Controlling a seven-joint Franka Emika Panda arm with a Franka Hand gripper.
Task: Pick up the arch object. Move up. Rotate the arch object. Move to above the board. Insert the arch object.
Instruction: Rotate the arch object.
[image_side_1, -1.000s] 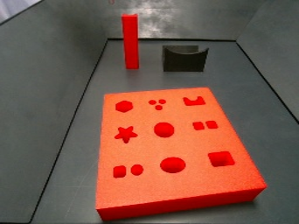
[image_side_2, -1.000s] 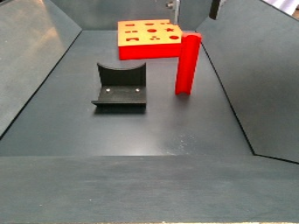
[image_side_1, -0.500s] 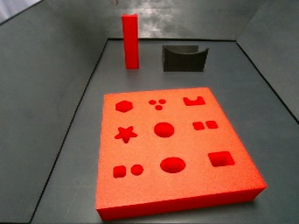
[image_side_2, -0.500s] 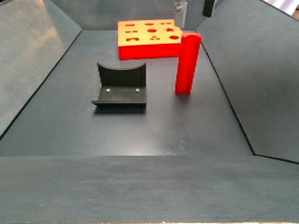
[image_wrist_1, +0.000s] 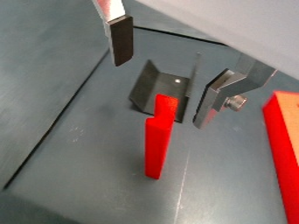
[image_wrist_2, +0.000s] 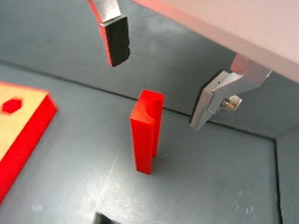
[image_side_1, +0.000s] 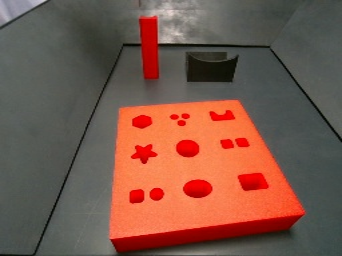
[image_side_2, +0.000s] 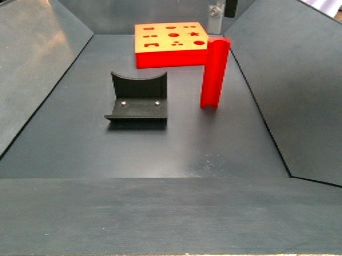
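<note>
Gripper (image_wrist_2: 162, 80) hangs above the upright arch object (image_wrist_2: 145, 131), fingers spread apart, apparently clear of it; board (image_side_1: 198, 170) well apart.

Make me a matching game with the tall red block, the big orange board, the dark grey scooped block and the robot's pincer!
Things:
1. tall bright red upright arch object
2. large flat orange-red board
3. squat dark grey block with a scooped top
4. pincer

States:
A. open, above the red block
B. lying flat, full of shaped cut-outs
C. standing upright on the floor
D. low, with a curved hollow

Pairs: 1-C, 2-B, 3-D, 4-A
</note>
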